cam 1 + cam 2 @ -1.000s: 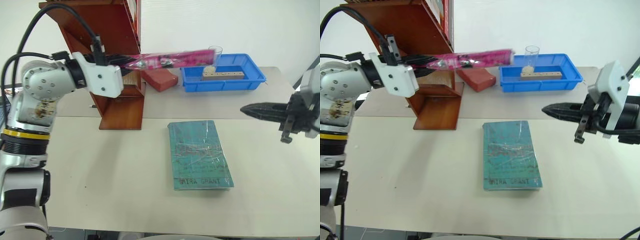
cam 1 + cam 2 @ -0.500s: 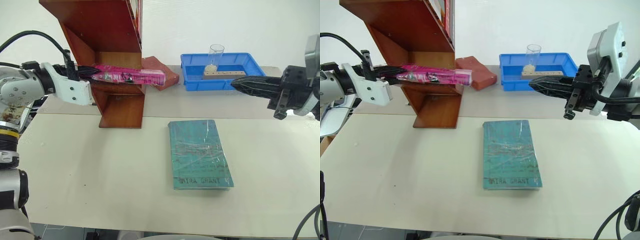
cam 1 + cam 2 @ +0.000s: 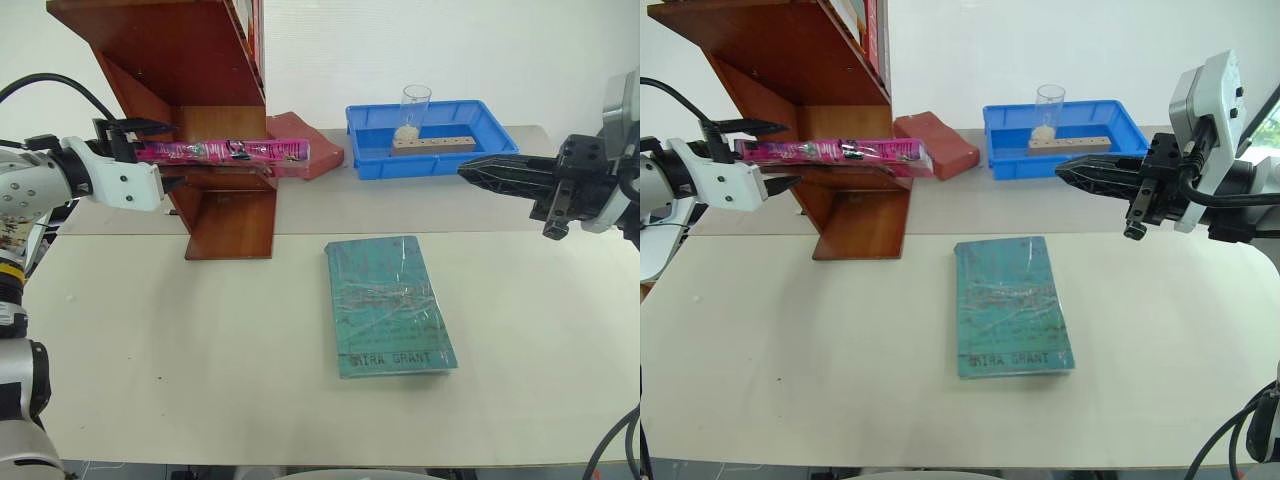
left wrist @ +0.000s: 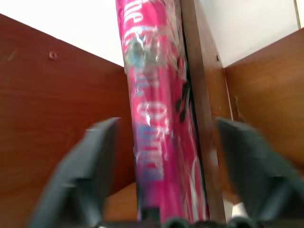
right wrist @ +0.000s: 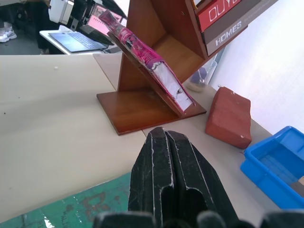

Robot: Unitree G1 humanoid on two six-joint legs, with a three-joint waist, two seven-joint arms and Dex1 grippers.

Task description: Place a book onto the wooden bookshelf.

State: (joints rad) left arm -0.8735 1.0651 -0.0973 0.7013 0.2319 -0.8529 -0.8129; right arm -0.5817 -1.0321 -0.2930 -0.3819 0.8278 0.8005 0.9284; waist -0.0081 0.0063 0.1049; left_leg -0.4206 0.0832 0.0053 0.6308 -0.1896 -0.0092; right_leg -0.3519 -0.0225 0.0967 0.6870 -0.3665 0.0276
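Left claw (image 3: 150, 152) spread, leaving thin bright pink plastic-wrapped paperback (image 3: 225, 151) flat on tall reddish-brown wooden bookshelf (image 3: 200, 70); right claw (image 3: 470, 171) pressed together, idle.

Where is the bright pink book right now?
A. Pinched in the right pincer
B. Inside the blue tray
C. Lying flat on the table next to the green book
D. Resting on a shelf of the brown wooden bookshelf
D: the pink book lies across a shelf of the wooden bookshelf, sticking out at both sides, while the left pincer stands open around its end without squeezing it.
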